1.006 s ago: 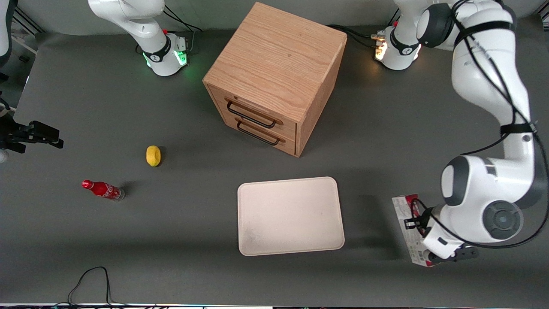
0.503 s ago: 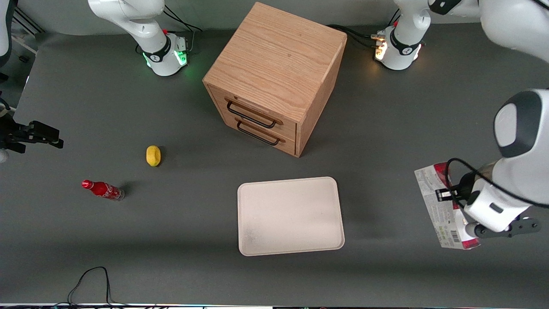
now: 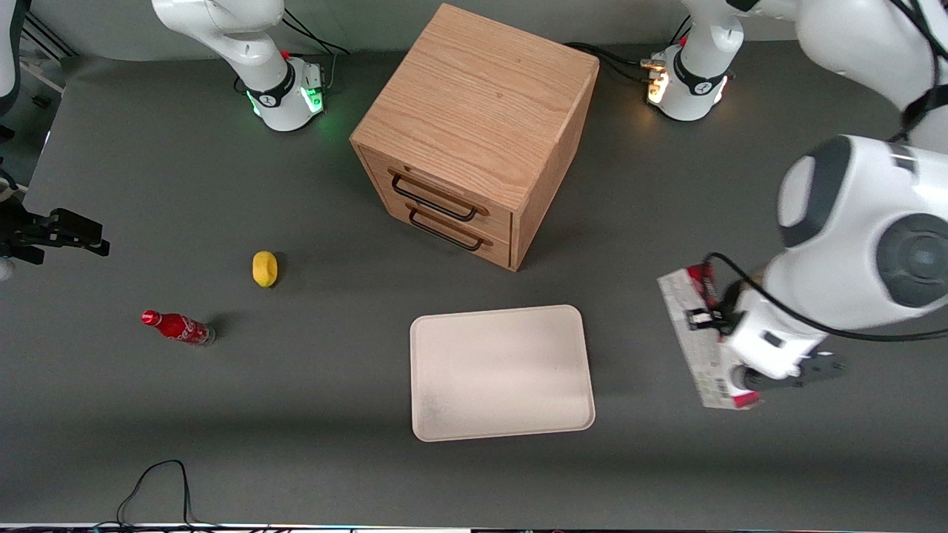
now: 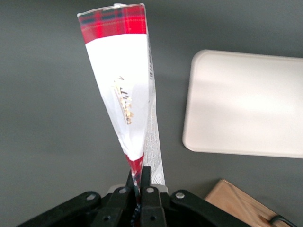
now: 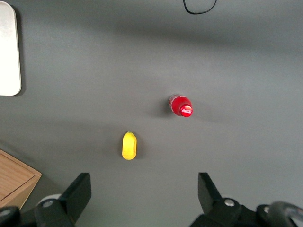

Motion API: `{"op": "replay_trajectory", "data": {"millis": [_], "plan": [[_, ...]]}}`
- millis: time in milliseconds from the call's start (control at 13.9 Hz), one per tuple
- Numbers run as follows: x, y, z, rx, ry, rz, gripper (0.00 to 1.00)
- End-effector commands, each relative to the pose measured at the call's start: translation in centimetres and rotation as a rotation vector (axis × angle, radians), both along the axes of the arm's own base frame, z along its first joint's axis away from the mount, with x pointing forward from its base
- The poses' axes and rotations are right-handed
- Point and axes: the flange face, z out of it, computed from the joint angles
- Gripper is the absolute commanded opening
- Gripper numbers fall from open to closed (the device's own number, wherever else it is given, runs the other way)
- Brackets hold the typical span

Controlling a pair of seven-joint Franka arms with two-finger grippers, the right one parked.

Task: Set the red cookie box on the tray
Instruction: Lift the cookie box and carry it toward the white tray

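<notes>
My left gripper [image 3: 729, 348] is shut on the red cookie box [image 3: 692, 340], a long slim carton with red ends and white and grey panels. It holds the box above the table, beside the tray and toward the working arm's end. In the left wrist view the box [image 4: 120, 90] hangs from the shut fingers [image 4: 147, 182] of the gripper [image 4: 139, 182], with its plaid end away from them. The pale cream tray [image 3: 501, 372] lies flat and bare near the front camera, in front of the drawer cabinet. The tray also shows in the left wrist view [image 4: 246, 104].
A wooden drawer cabinet [image 3: 474, 126] stands farther from the front camera than the tray. A yellow lemon-like object [image 3: 264, 268] and a small red cola bottle [image 3: 176, 327] lie toward the parked arm's end. A black cable [image 3: 152, 488] loops at the near table edge.
My left gripper has lifted the red cookie box off the table and raised it higher, still beside the tray.
</notes>
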Motion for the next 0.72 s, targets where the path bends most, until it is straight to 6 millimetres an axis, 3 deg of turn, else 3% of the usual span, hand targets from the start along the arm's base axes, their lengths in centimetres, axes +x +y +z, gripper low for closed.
{"op": "replay_trajectory", "data": {"millis": [0, 216, 359, 503, 647], "plan": [[-1.5, -6.6, -1.4, -0.004, -0.014, -0.009, 0.00], [-1.8, -11.3, -4.0, -0.028, -0.044, -0.047, 0.00], [-1.9, -13.4, -5.3, -0.041, -0.069, -0.078, 0.00], [-1.8, -13.8, -6.6, -0.042, -0.067, -0.158, 0.00], [-1.5, -13.9, -9.2, -0.033, -0.041, -0.185, 0.00]]}}
